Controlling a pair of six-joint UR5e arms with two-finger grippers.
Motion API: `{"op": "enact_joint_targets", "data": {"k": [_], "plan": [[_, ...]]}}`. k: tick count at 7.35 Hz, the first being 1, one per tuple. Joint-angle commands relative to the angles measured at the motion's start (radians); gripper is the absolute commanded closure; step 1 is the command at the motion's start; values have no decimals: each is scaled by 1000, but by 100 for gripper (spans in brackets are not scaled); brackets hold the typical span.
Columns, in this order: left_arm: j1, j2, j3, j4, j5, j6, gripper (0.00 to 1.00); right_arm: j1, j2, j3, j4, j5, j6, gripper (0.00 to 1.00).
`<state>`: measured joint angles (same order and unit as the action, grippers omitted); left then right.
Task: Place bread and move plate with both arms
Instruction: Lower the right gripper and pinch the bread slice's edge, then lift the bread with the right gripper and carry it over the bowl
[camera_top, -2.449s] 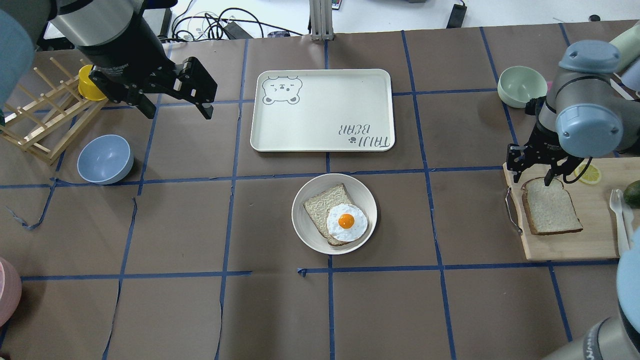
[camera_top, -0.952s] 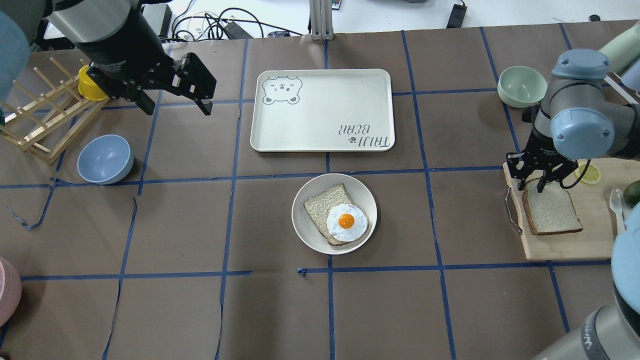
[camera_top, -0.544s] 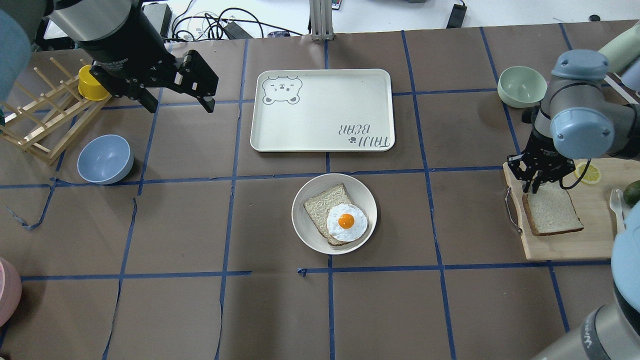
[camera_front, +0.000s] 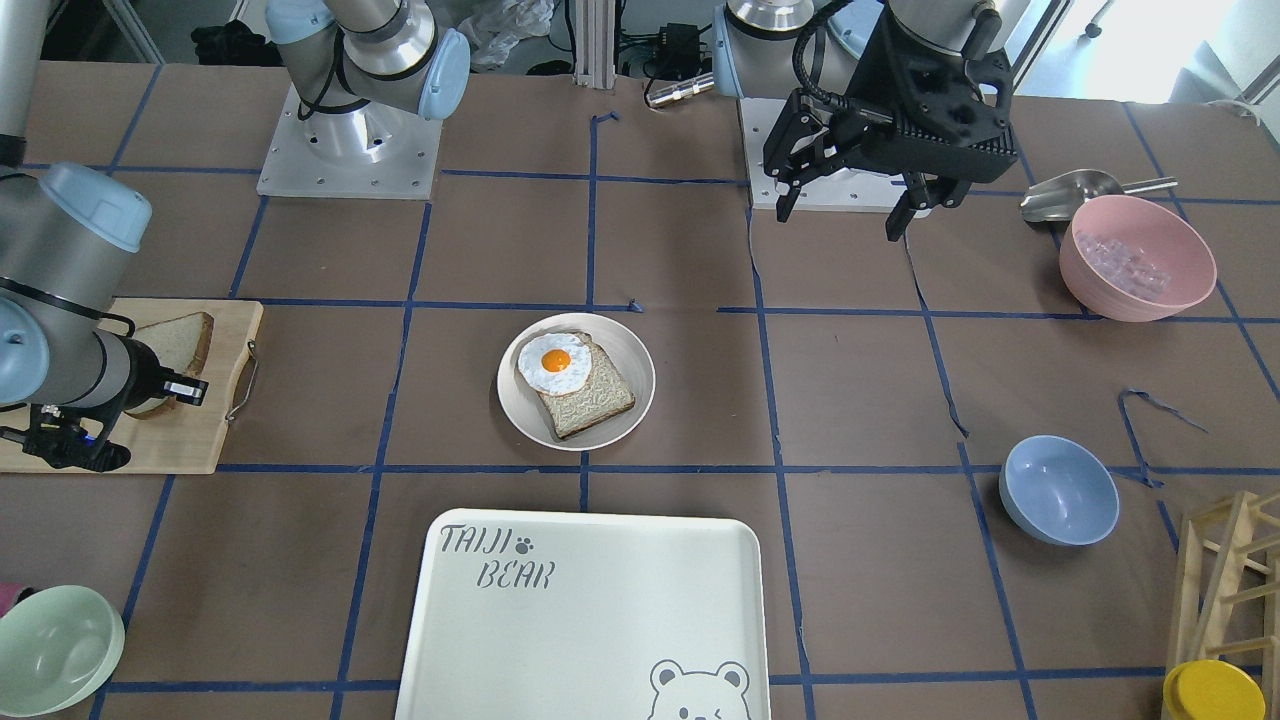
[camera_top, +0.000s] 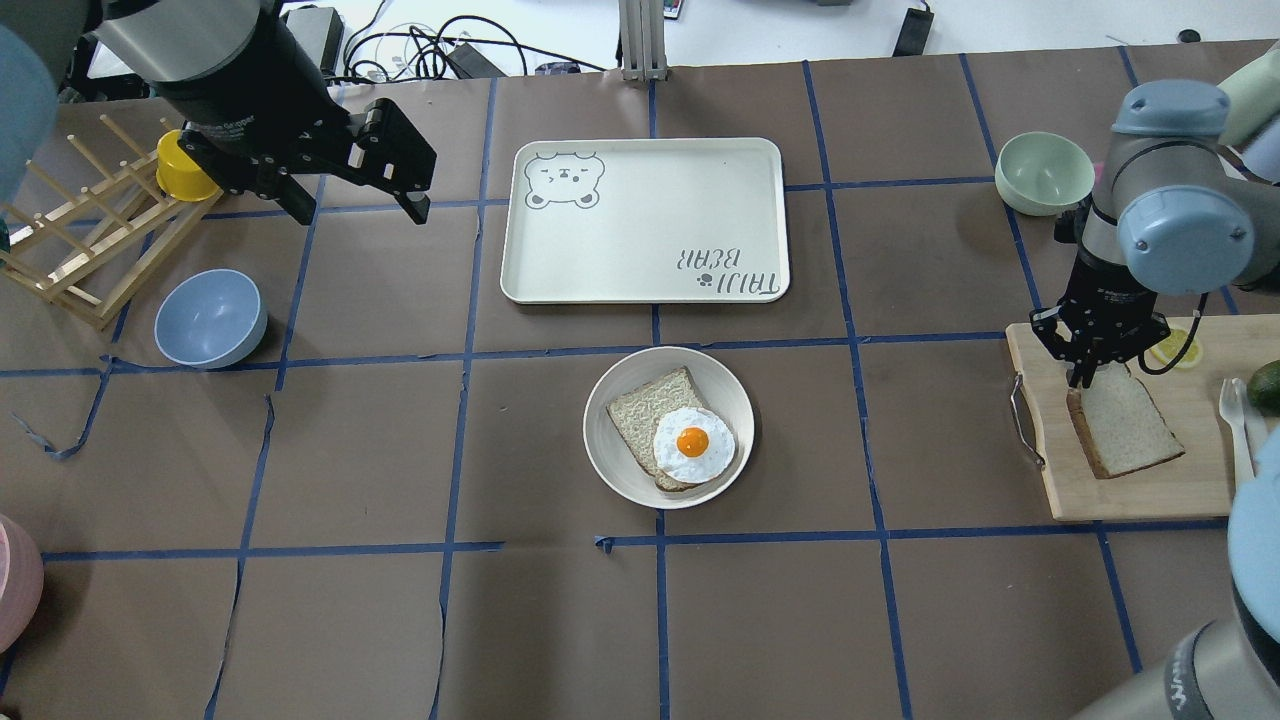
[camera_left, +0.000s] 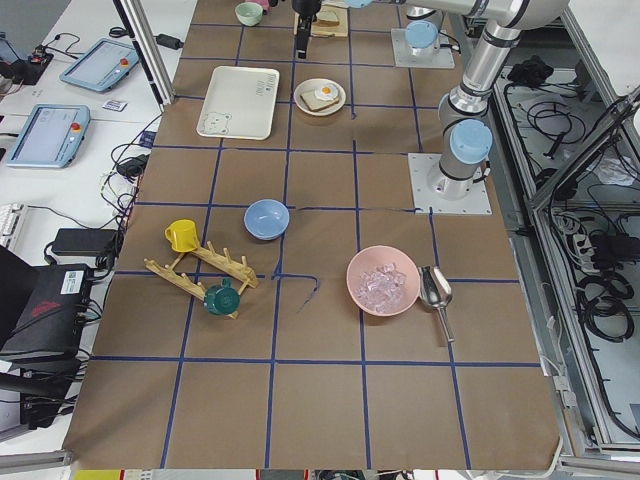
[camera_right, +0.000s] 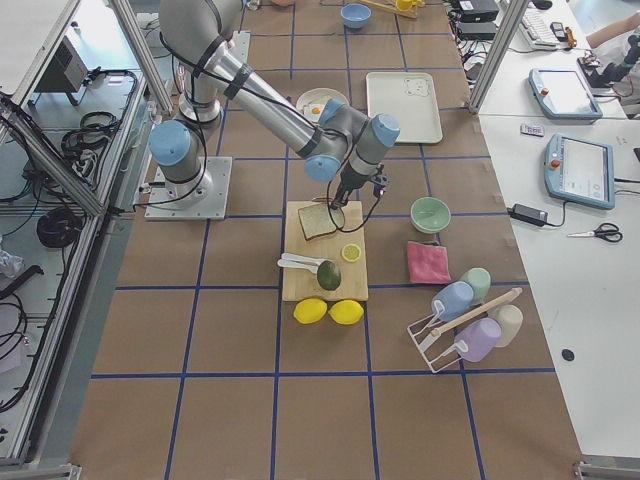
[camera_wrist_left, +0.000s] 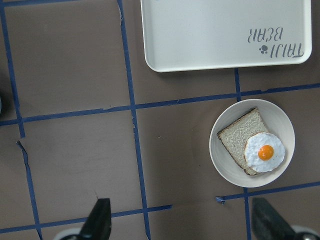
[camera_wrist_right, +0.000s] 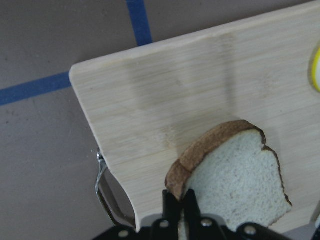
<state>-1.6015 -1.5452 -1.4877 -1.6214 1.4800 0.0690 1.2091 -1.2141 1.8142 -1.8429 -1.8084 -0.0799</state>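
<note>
The right pincer (camera_top: 1083, 376) is clamped on the crust edge of the bread (camera_top: 1132, 436), which hangs tilted over the wooden board (camera_top: 1150, 498) at the table's (camera_top: 950, 620) right end. The left pincer (camera_top: 358, 214) hovers with jaws wide, well apart from the plate (camera_top: 600, 455). The plate sits mid-table just beside the bear-print tray (camera_top: 645, 220), carrying an egg-topped slice (camera_top: 640, 410).
</note>
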Motion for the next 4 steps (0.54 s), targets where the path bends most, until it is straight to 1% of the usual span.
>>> {"op": "enact_joint_targets", "data": {"k": [1,2,3,4], "plan": [[0,0,0,0,0,0,0,9,-54,-77,147,9,2,100],[0,0,0,0,0,0,0,12,-62,-129,201,42,2,100],[0,0,0,0,0,0,0,24,-64,-185,253,49,23,100],[0,0,1,0,-1,0,0,87,-65,-229,298,81,96,100]]}}
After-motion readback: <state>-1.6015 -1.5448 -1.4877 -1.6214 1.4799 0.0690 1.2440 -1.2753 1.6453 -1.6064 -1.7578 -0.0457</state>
